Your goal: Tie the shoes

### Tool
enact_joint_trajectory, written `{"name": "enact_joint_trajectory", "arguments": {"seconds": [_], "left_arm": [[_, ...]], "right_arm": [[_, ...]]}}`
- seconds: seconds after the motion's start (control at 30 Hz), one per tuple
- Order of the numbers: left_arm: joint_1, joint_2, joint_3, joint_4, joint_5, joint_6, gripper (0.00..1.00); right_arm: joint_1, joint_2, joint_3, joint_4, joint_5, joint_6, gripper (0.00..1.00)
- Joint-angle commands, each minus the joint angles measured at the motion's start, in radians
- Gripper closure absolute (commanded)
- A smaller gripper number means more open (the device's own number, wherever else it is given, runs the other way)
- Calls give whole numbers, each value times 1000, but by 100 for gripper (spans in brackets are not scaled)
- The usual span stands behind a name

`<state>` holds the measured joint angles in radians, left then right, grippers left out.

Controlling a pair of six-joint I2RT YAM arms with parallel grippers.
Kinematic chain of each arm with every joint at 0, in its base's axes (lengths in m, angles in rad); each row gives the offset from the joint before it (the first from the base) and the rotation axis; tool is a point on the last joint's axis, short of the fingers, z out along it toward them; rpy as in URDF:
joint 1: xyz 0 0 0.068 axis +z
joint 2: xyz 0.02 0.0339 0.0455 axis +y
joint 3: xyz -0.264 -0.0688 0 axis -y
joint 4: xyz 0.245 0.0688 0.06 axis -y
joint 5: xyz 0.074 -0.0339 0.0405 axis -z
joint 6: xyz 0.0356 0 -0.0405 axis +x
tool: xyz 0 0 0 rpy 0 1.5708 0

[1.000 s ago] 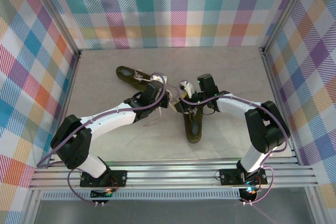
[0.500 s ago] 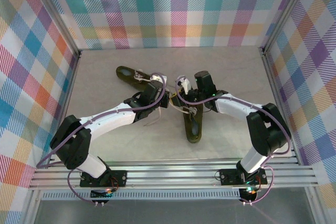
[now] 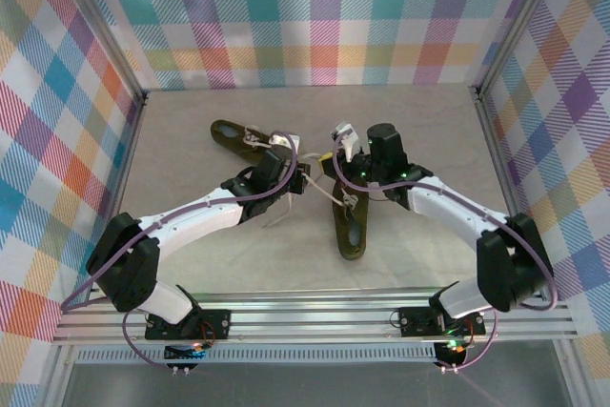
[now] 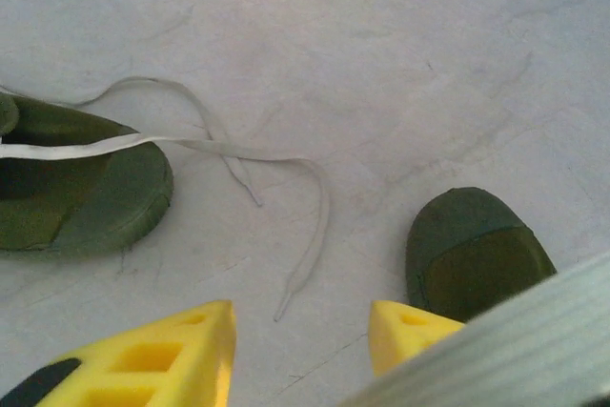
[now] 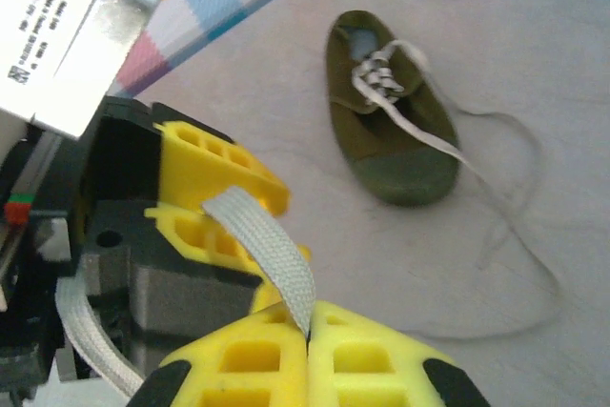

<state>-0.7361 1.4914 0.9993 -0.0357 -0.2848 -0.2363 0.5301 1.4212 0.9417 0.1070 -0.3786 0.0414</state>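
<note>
Two dark olive shoes lie on the table: one at the back left (image 3: 236,136) (image 5: 386,111), one in the middle (image 3: 350,226). My right gripper (image 5: 308,335) (image 3: 330,157) is shut on a cream lace (image 5: 267,245), which slants up from its tips to the yellow fingers (image 5: 224,178) of the left gripper. My left gripper (image 4: 303,331) (image 3: 303,181) is open with bare table between its tips. Beyond its tips, one shoe (image 4: 76,183) trails a slack lace (image 4: 310,235), and the other shoe's toe (image 4: 472,254) shows on the right.
Plaid walls (image 3: 324,16) close in the back and both sides of the pale table (image 3: 429,121). An aluminium rail (image 3: 315,316) runs along the near edge by the arm bases. Both grippers are close together between the shoes.
My right gripper has shut on the lace and risen almost straight up. My left gripper has opened from nearly shut.
</note>
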Motion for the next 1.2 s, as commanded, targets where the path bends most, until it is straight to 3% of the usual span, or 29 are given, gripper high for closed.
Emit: {"name": "enact_joint_trajectory", "arguments": {"seconds": [0.0,0.1,0.47,0.73,0.93,1.17], "left_arm": [[13,-33,-7,-32,-48,-19,49],[15,-25,-4,-38,-43,-25,47],[15,-43,-39,3,52,-12,51],[16,-118,-94,0,85,11,58],[16,-163,-120,-6,70,9,60],[15,-188,-128,-13,76,46,64]], "right_arm": [[4,-115,-46,-47,229,75,100],[4,-188,-69,-133,335,116,100],[4,-197,-17,-310,245,57,100],[34,-92,103,-379,114,4,100],[82,-101,104,-391,-27,-45,100],[86,-89,54,-413,53,-19,100]]}}
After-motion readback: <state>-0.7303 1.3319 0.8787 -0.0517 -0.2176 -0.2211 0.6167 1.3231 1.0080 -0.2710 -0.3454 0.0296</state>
